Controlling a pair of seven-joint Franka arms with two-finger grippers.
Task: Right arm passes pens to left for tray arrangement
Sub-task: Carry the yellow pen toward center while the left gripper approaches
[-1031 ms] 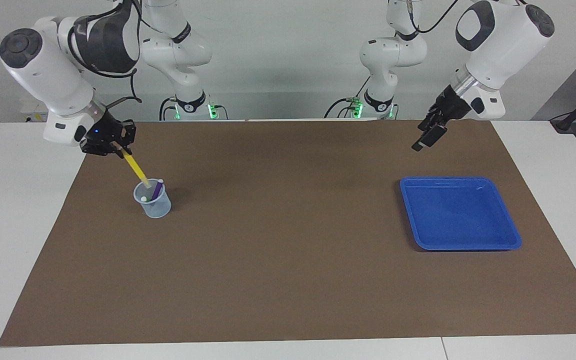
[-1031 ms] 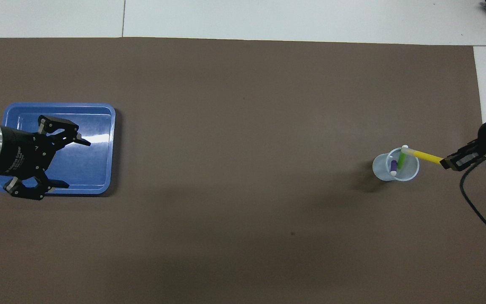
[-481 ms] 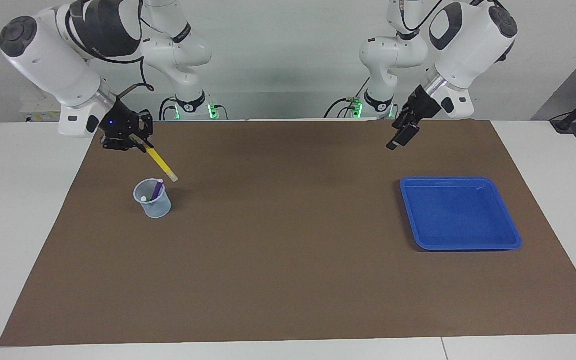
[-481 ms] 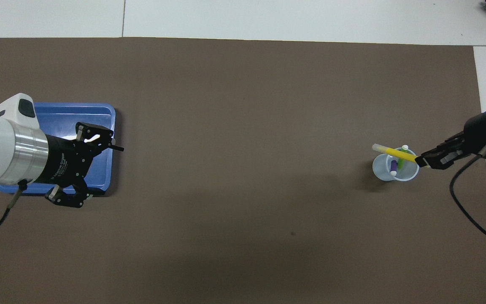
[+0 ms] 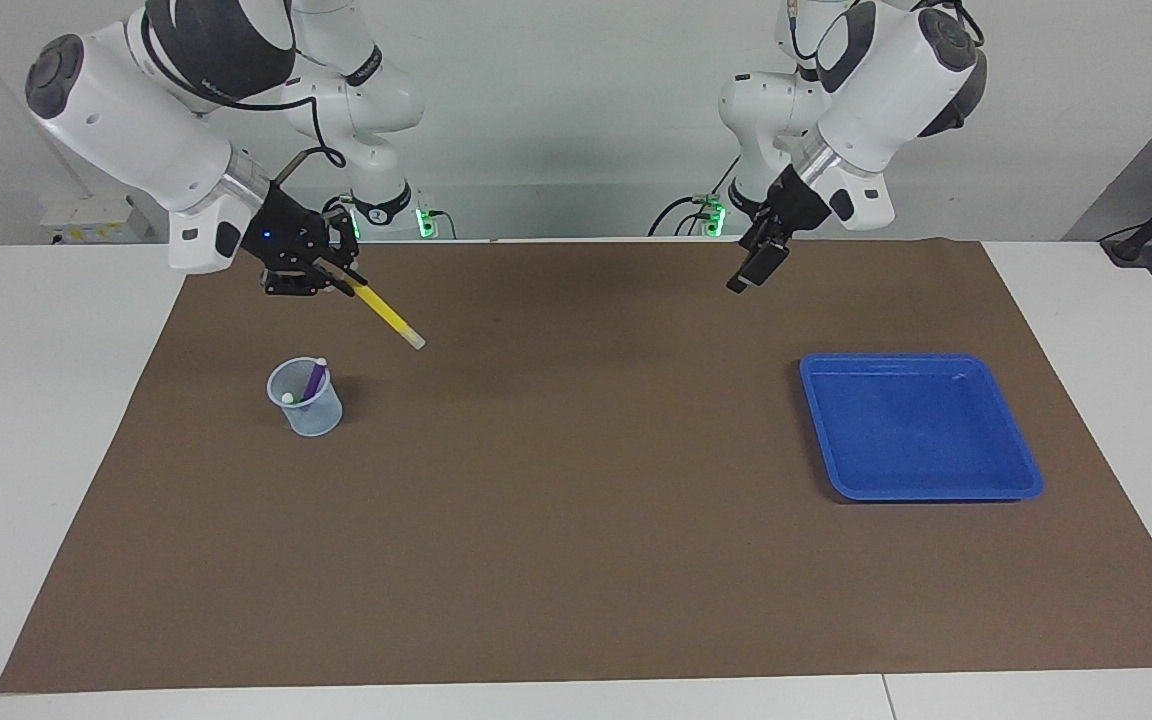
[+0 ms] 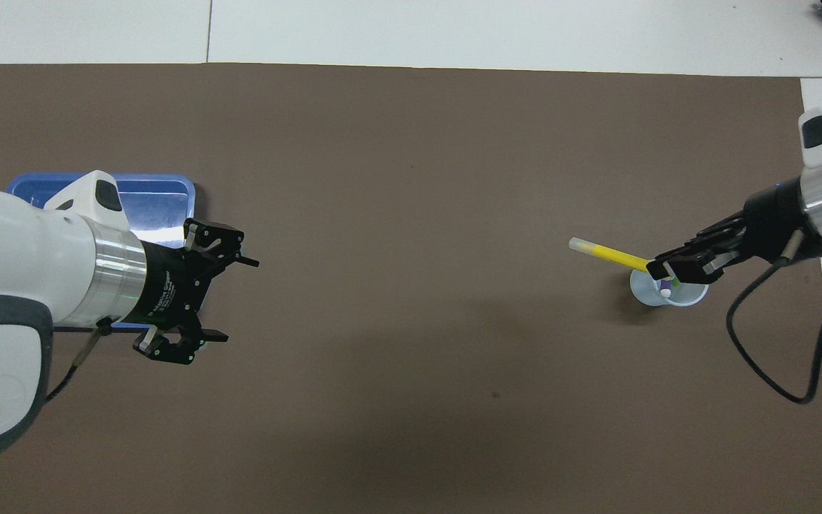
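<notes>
We saw the yellow pen [image 5: 386, 316] clamped in the right gripper [image 5: 341, 280], raised over the mat [image 5: 576, 560], slanting down toward the table's middle. Our left gripper [image 6: 229, 300] hung spread wide, holding nothing, above the mat beside the tray [image 5: 921, 428]. The cup [image 5: 306, 398] held the purple pen [image 5: 313, 381].

Even, diffuse light from above fills both views, bright and without harsh contrast. Soft, faint shadows smudge the brown mat [image 5: 576, 520], one beside the cup [image 6: 650, 294]. A pale sheen of glare lies on the blue tray [image 6: 161, 207] in the overhead view. Focus is sharp throughout
</notes>
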